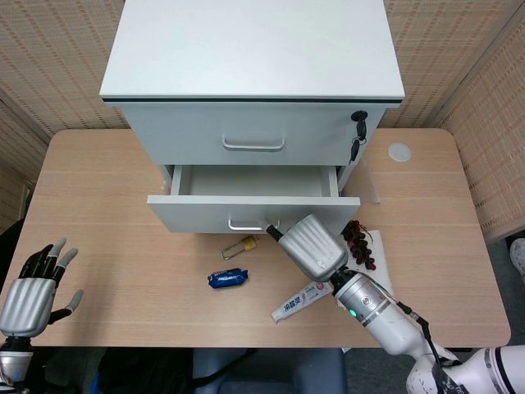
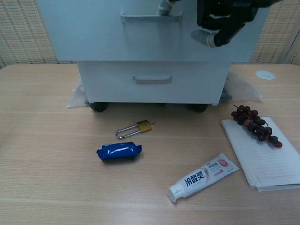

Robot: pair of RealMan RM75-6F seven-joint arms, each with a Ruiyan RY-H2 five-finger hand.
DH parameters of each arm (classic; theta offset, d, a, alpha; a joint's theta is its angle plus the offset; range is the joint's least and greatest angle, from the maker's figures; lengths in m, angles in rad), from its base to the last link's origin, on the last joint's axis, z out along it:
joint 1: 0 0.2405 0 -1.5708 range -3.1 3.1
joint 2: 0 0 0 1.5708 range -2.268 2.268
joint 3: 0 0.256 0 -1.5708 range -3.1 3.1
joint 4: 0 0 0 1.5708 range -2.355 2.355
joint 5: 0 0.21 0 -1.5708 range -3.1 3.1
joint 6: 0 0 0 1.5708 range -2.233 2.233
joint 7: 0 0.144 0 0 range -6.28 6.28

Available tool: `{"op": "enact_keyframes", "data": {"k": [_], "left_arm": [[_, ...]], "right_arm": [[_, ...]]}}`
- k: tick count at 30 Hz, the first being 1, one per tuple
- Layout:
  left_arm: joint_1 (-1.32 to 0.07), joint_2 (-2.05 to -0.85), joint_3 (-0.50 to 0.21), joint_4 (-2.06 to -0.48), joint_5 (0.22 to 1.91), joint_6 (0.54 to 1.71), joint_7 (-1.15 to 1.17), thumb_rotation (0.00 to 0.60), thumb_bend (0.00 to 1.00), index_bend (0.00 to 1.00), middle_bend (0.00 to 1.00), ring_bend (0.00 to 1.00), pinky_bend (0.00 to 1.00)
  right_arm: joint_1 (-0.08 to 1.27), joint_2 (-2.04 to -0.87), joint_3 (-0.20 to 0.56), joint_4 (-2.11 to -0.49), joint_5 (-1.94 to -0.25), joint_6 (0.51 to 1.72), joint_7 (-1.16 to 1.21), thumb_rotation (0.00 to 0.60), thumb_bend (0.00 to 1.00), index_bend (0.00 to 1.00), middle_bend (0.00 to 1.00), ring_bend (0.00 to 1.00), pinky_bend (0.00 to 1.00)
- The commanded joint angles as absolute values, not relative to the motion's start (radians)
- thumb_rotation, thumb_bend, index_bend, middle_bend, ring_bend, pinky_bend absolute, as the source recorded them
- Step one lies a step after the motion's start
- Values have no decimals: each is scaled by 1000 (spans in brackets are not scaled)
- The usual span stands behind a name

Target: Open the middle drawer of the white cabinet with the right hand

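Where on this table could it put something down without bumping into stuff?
Bare wood lies left of the padlock and blue packet, toward the left hand. Crowded: around the right hand, toothpaste tube, grapes.

your wooden table (image 2: pixel 42 154) carries the white cabinet (image 1: pixel 253 61), a padlock (image 2: pixel 135 129), blue packet (image 2: pixel 119 152), toothpaste tube (image 2: pixel 202 177), and notepad (image 2: pixel 265 154) under grapes (image 2: pixel 255 125).

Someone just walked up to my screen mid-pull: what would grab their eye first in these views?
The white cabinet at the back of the table, its middle drawer pulled out and showing a bare interior. Next, the right hand at the right end of the drawer's handle. Then the clutter in front: a brass padlock, a blue packet, a toothpaste tube, and dark grapes on a notepad.
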State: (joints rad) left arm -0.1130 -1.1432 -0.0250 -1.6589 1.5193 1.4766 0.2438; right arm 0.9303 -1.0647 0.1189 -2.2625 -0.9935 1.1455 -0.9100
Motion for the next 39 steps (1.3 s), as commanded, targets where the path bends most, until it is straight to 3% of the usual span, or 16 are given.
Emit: {"op": "enact_keyframes", "data": {"k": [1, 17, 26, 31, 39], "left_arm": [[-112, -1145, -24, -1657, 1519, 1477, 243, 600, 312, 135, 43, 69, 127], [-112, -1145, -24, -1659, 1519, 1476, 250, 600, 312, 135, 43, 69, 127], [-114, -1142, -27, -1668, 1521, 1478, 254, 600, 312, 135, 43, 69, 127], [-112, -1138, -28, -1672, 1521, 1483, 249, 600, 312, 135, 43, 69, 128], [-109, -1133, -29, -1676, 1522, 1489, 237, 600, 312, 135, 43, 69, 127]], "right_arm": [[923, -1063, 109, -2276, -1007, 1155, -919, 600, 489, 178, 881, 932, 834], [874, -1048, 51, -2356, -1120, 1177, -958, 600, 489, 178, 881, 932, 834], [813, -1039, 33, -2356, -1266, 1208, -906, 600, 489, 178, 880, 932, 834], [712, -997, -8, -2356, -1461, 1291, -819, 600, 489, 178, 877, 932, 834], [470, -869, -83, -2349, -1740, 1552, -672, 600, 489, 178, 860, 916, 833]]}}
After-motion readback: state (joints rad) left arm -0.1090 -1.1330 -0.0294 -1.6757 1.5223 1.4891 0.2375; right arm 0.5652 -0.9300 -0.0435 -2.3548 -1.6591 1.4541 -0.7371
